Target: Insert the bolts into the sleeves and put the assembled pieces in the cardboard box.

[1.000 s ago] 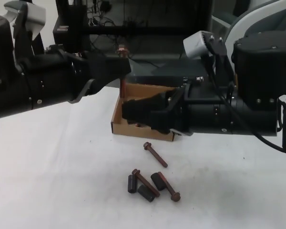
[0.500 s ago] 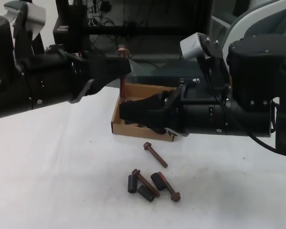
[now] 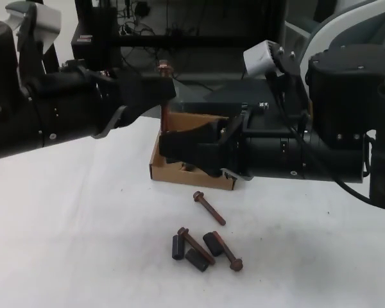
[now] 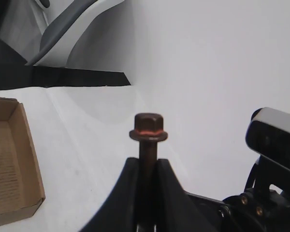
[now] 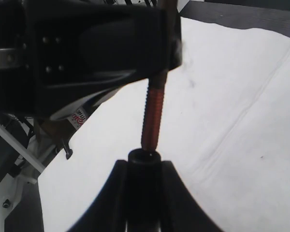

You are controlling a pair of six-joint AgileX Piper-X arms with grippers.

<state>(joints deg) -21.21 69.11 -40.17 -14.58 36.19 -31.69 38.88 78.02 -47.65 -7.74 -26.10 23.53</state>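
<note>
Above the cardboard box, my left gripper pinches a bolt upright. My right gripper clasps a sleeve right under the bolt's lower tip. In front of the box, on the bench, lies a lone bolt; farther forward cluster two more bolts and three sleeves.

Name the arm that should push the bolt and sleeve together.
Right, probably: the right gripper holds the sleeve directly beneath the threaded tip of the bolt, which the left gripper clamps upright.
</note>
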